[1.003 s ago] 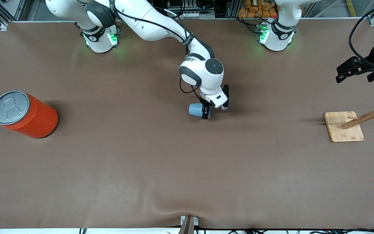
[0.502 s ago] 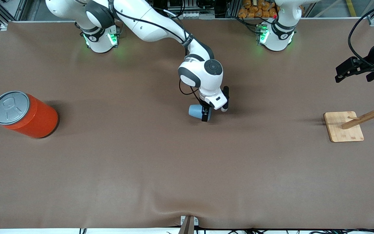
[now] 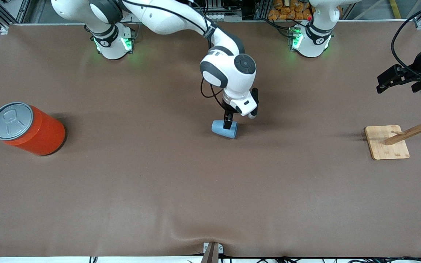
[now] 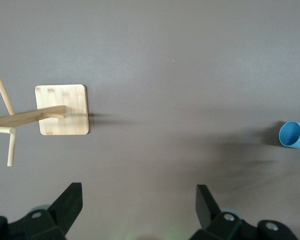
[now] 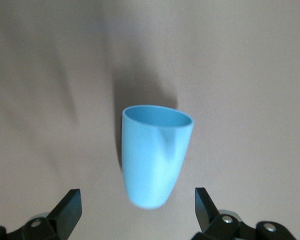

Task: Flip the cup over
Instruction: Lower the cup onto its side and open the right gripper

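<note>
Can (image 3: 27,128), orange with a grey pull-tab lid, stands on the brown table (image 3: 159,190) at the right arm's end, well apart from everything else.

Near the middle of the table the cup (image 3: 222,129) lies on its side. Its narrow base points toward the can and its open mouth toward the left arm's end. In the left wrist view the cup (image 4: 295,135) shows that round mouth and the darker blue inside.

The right gripper (image 3: 228,122) hangs just over the cup, pointing down at it. In the right wrist view its fingers (image 5: 69,205) are spread wide. The cup (image 5: 152,160) lies on the cloth between them, clear of both tips, so the gripper has hold of nothing.

Toward the left arm's end stands a wooden rack (image 3: 397,140), a square base with a slanted post and pegs. It is well apart from the cup.

The left gripper (image 3: 387,81) waits in the air above the table close to the rack. In the left wrist view its black fingers (image 4: 70,200) are wide apart with only bare cloth between them, and the rack (image 4: 60,110) is in sight below.
</note>
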